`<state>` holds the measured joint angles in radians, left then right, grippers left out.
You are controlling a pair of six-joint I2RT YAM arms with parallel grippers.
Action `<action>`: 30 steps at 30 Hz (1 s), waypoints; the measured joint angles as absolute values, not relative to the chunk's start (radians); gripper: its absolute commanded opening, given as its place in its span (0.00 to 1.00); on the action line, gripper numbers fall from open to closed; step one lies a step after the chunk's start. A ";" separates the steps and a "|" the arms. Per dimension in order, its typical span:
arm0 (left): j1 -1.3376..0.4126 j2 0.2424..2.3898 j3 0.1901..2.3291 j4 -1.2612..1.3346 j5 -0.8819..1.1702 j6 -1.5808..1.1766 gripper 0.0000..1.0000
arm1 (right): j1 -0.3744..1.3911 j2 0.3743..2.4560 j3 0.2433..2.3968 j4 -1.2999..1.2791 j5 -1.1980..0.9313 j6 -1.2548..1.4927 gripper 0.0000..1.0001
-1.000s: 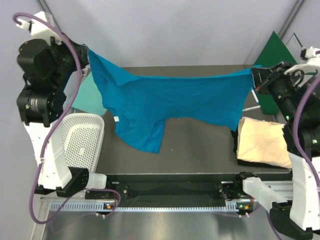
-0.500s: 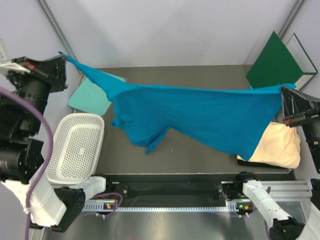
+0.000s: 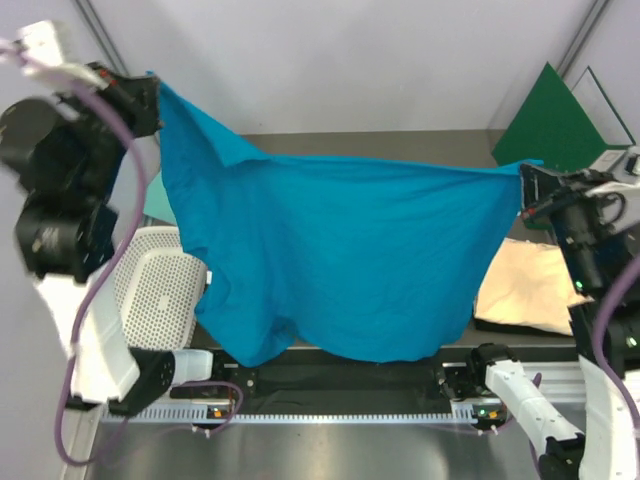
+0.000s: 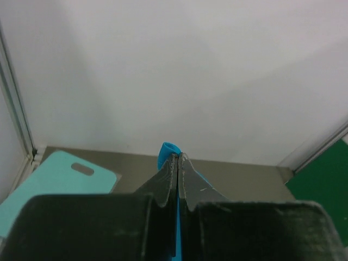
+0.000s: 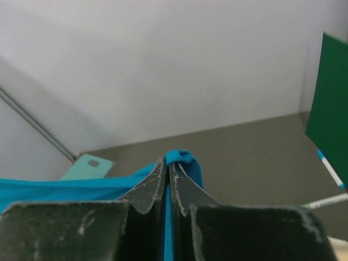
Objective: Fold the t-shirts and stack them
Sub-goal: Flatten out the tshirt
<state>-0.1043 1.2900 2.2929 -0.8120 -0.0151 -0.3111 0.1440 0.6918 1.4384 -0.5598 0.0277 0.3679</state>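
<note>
I count two t-shirts, one basket, one board and one binder. The blue t-shirt (image 3: pixel 340 250) hangs stretched across the middle of the top view, from upper left to right-centre. The cream t-shirt (image 3: pixel 530 290) lies folded at lower right on the table (image 3: pixel 400 145).

At far left sits the white mesh basket (image 3: pixel 155 290). The teal board (image 4: pixel 54 176) is behind it, and the dark green binder stands at upper right. The hanging blue cloth blocks most of the table, the basket's right side and the cream bundle's left edge.

My left gripper (image 3: pixel 150 100) is clamped on a corner of the blue shirt at upper left. The right gripper (image 3: pixel 525 190) is pinched closed on the opposite corner at right-centre. Both wrist views show cloth between closed fingers.
</note>
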 measured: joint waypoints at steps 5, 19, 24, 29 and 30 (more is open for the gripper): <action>-0.104 1.541 2.278 -0.786 0.016 -0.291 0.00 | 0.144 0.839 1.259 -0.418 0.070 0.366 0.00; -0.104 2.329 2.358 -0.798 0.099 -0.296 0.00 | 0.083 1.900 1.362 -0.131 -0.119 0.408 0.00; -0.102 2.399 2.378 -0.805 0.118 -0.349 0.00 | 0.057 2.079 1.556 -0.194 -0.171 0.413 0.00; -0.089 2.387 2.435 -0.788 0.124 -0.399 0.00 | 0.041 2.106 1.716 -0.265 -0.207 0.417 0.00; -0.086 2.376 2.435 -0.785 0.124 -0.406 0.00 | 0.036 2.106 1.746 -0.279 -0.214 0.419 0.00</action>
